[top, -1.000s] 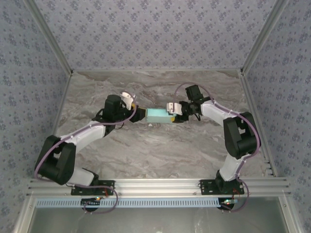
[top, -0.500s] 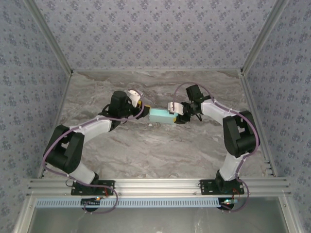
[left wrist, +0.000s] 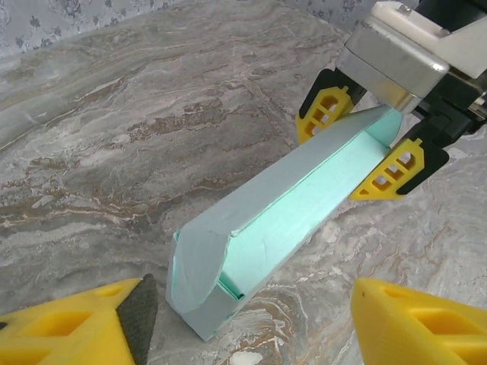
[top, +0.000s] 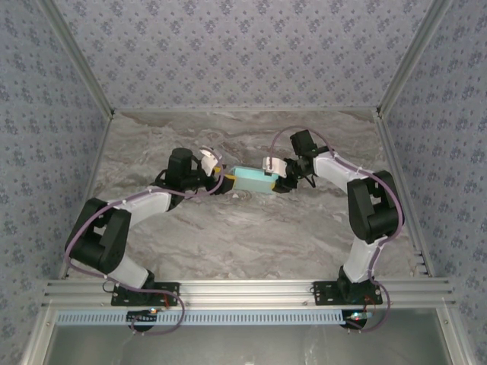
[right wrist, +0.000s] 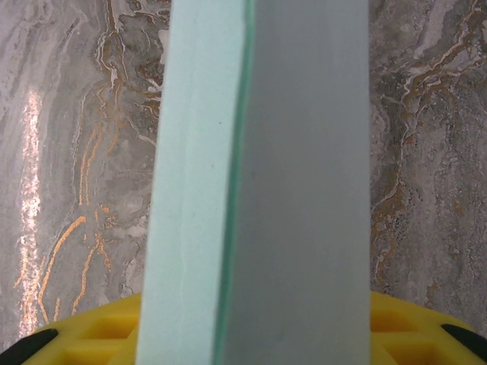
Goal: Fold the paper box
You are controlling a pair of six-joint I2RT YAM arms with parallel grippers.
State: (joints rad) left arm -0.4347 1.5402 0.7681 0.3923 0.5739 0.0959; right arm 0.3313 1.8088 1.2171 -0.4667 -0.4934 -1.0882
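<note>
Fingers (left wrist: 72,325) of the left gripper (top: 222,175): spread wide, gripping nothing, one on each side of the near end of the paper box (left wrist: 289,205) and clear of it, with marble tabletop (left wrist: 152,114) showing in both gaps.

Just past those fingertips: pale aqua box, stretched lengthwise from the left fingers to the right ones. From overhead, long axis almost straight left to right, right end a touch nearer the arm bases. From the left wrist, pointing away and up to the right, near end capped by a bent-over flap (left wrist: 199,255), long upper side open onto a brighter inner face. Cannot tell whether resting on the marble or lifted clear of it.

At the far end: right gripper (top: 274,176) clamped on the box, a yellow fingertip (left wrist: 323,114) pressed against each broad side. From the right wrist, box running straight out from between those fingers, two faces meeting along a lengthwise crease.
</note>
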